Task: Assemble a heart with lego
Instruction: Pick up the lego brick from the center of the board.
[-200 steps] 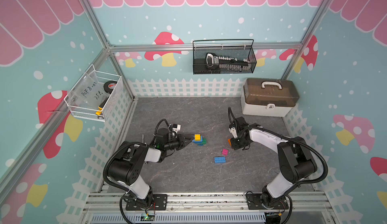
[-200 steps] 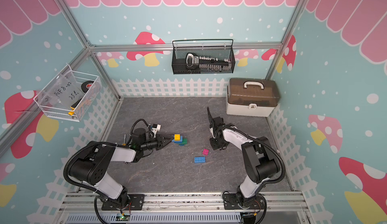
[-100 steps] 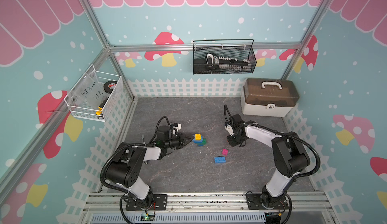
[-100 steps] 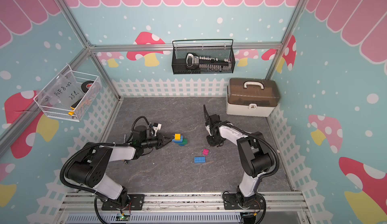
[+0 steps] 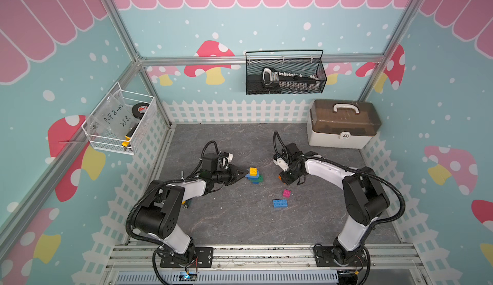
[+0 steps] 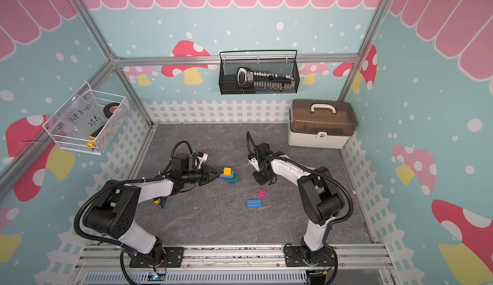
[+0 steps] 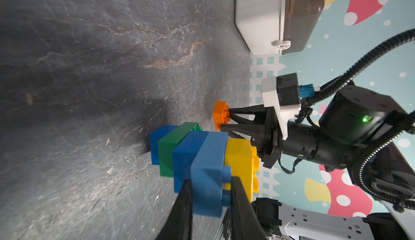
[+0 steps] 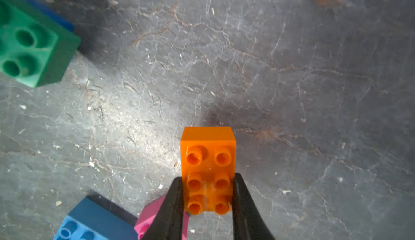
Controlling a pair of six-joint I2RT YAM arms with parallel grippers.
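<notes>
At the centre of both top views, the heart (image 5: 254,175) is only part built: an upright stack of dark blue, green, blue and yellow bricks that is held up off the counter (image 5: 240,225). The left claw (image 7: 211,182) reaches in sideways and is clamped narrow on the stack's light blue layer (image 7: 208,160), probably to brace it while another piece is pressed on. Just right of the stack in a top view, the right claw (image 8: 207,177) points down, closed snugly on an orange brick (image 8: 207,151) with its studs up. Whether that brick has left the counter I cannot tell. Lower in the frame, a pink brick (image 5: 286,193) and a loose blue brick (image 5: 279,204) lie waiting.
</notes>
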